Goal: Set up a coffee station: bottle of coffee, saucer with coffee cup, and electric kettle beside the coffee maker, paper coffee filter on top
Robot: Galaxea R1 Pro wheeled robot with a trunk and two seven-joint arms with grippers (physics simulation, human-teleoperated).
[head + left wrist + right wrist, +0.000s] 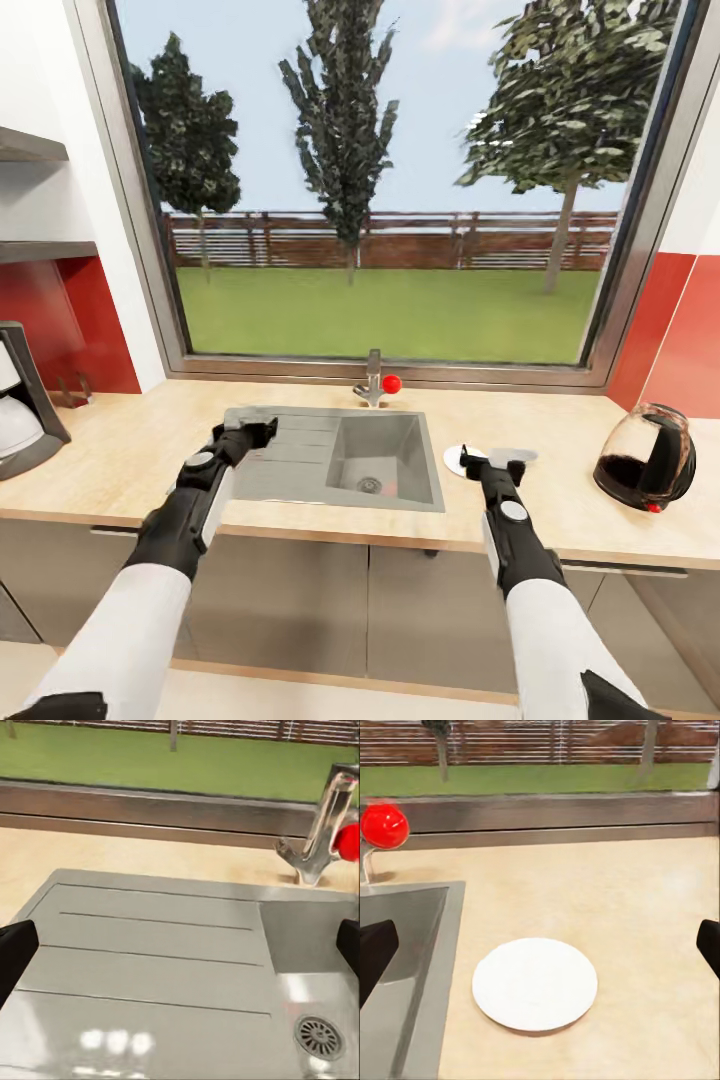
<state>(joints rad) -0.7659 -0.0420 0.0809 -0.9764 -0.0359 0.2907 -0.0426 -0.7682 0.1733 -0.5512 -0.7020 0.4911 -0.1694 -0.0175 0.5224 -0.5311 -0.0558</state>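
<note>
I can read no text anywhere from here; no label, brand, number or sign shows on the coffee maker (25, 400) at the left end of the counter, nor on the kettle (648, 457) at the right end; the white saucer (535, 983) beside the sink (290, 455) is plain; the tap (324, 832) with its red knob carries no marking I can make out; the steel draining board and the wooden counter (120, 450) are blank.
</note>
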